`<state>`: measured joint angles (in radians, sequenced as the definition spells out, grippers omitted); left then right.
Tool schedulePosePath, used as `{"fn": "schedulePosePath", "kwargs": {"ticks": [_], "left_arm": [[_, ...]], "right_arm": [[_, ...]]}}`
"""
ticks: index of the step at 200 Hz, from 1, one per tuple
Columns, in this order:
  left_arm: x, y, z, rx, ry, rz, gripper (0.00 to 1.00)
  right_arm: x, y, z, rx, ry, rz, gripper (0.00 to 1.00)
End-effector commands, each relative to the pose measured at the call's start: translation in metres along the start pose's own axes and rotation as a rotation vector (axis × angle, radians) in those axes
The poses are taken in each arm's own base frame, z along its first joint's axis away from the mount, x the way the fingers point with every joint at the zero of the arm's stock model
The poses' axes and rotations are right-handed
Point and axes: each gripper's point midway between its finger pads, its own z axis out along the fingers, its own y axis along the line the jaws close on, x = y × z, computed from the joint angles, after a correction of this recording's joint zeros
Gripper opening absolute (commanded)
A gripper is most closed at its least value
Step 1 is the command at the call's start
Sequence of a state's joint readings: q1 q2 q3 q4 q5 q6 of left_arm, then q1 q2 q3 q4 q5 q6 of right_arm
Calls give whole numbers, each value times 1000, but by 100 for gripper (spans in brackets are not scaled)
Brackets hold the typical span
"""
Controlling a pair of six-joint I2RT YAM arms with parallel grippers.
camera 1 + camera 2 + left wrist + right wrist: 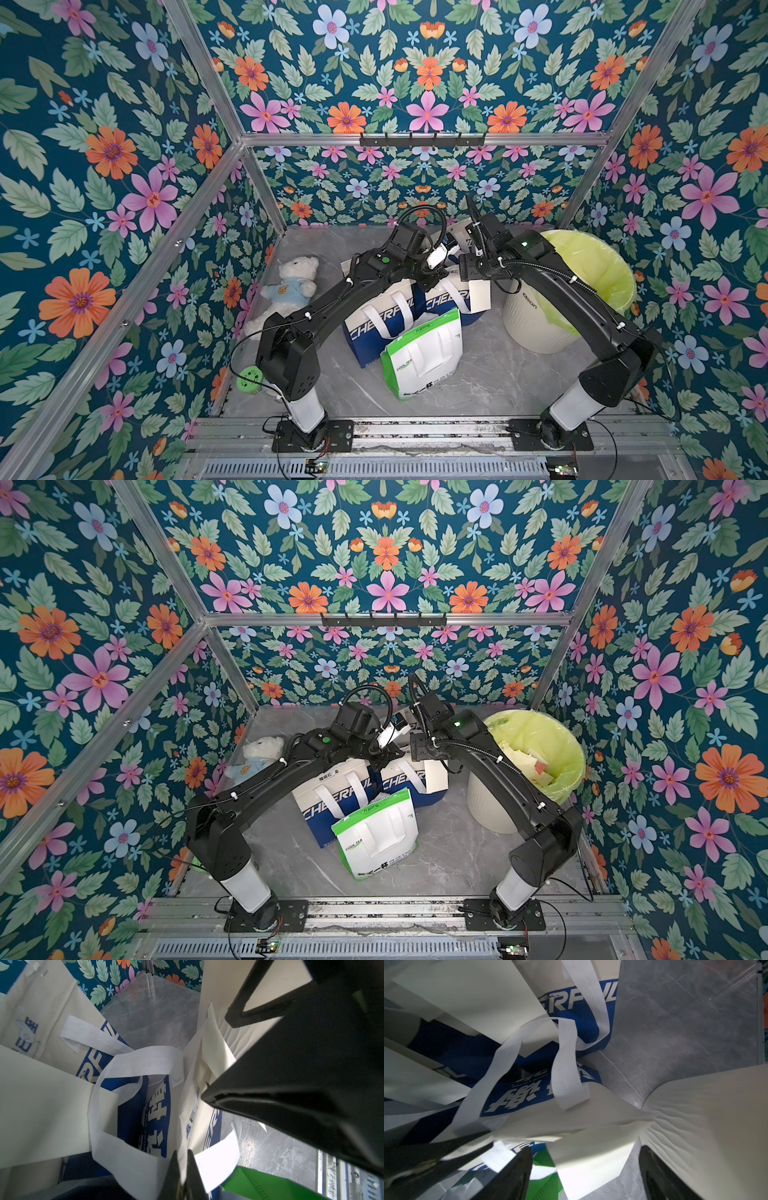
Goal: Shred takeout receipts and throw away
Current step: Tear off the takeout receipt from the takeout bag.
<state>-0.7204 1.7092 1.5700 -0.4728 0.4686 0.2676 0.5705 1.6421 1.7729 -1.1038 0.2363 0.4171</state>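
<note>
1. Table [490, 374]: grey marbled top, with both arm bases at its near edge.
2. Green-and-white bag [424, 353]: nearest item, tilted, leaning against the bags behind it.
3. Small green round object [249, 380]: beside the left arm's base; kind unclear.
4. Blue-and-white bags [370, 332]: upright, side by side behind the green one, with white strap handles flopped over their faces.
5. Left claw [182, 1159]: above the gap between those bags. Its fingers are pressed together with a thin pale bag rim [182, 1142] pinched between them.
6. Right claw [586, 1148]: just right of the left one. Its fingers are spread wide, with nothing visibly clamped.
7. Receipt [478, 297]: plain pale sheet hanging at the right-hand bag's upper corner, directly under the right claw. In the right wrist view it lies in the gap between the spread fingers [517, 1167].
8. Bin [536, 316]: cream, ribbed, right of the bags. It has a yellow-green liner [594, 266], and pale paper scraps [523, 762] lie inside.
9. Teddy bear [291, 282]: white, in a light blue shirt, far left against the flowered wall.
</note>
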Motion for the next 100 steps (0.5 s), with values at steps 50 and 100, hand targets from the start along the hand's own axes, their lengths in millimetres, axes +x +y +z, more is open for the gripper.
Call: {"fn": "schedulePosePath", "kwargs": {"ticks": [50, 100], "left_arm": [[15, -7, -4, 20, 42, -8, 0], [18, -9, -4, 26, 43, -6, 0]], "right_arm": [[0, -15, 22, 120, 5, -37, 73], [-11, -18, 22, 71, -26, -6, 52]]}}
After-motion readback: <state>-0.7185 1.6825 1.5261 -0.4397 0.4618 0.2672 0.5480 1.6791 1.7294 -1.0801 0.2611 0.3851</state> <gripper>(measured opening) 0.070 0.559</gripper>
